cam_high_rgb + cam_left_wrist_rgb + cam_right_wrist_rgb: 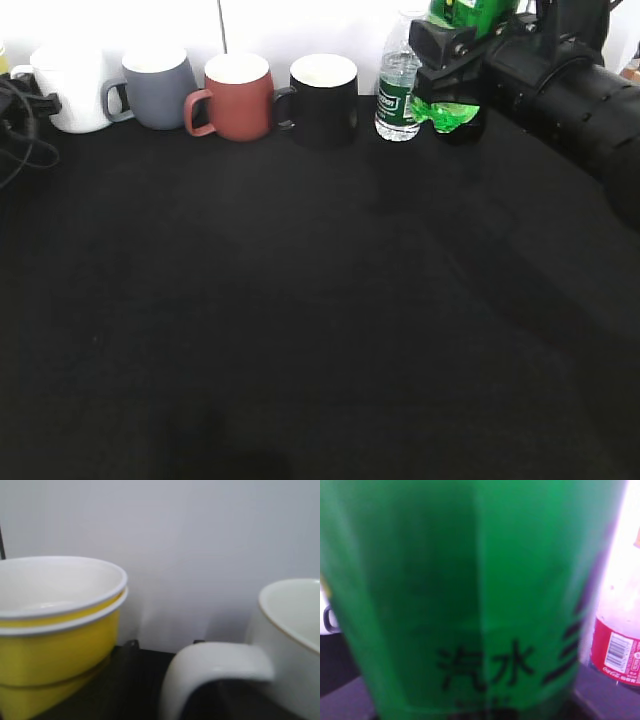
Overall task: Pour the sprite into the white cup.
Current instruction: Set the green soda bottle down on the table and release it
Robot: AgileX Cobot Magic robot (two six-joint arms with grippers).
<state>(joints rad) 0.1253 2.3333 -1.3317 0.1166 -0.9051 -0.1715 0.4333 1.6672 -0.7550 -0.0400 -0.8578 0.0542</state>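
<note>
The sprite [448,115] is held up off the table at the back right, a green bottle whose middle is hidden by my right gripper [446,72]. Its green label [470,590] fills the right wrist view, and the jaws show blurred at the bottom corners; the gripper looks closed round the bottle. The white cup [75,90] stands at the far left of the mug row. Its rim and loop handle [215,665] sit close in the left wrist view. My left gripper's jaws are not clearly visible there against the dark cloth.
A grey mug [158,88], a brick-red mug [238,97], a black mug [323,98] and a small water bottle [399,95] line the back edge. A yellow bowl [55,645] stands left of the white cup. A cola bottle [620,650] stands beside the sprite.
</note>
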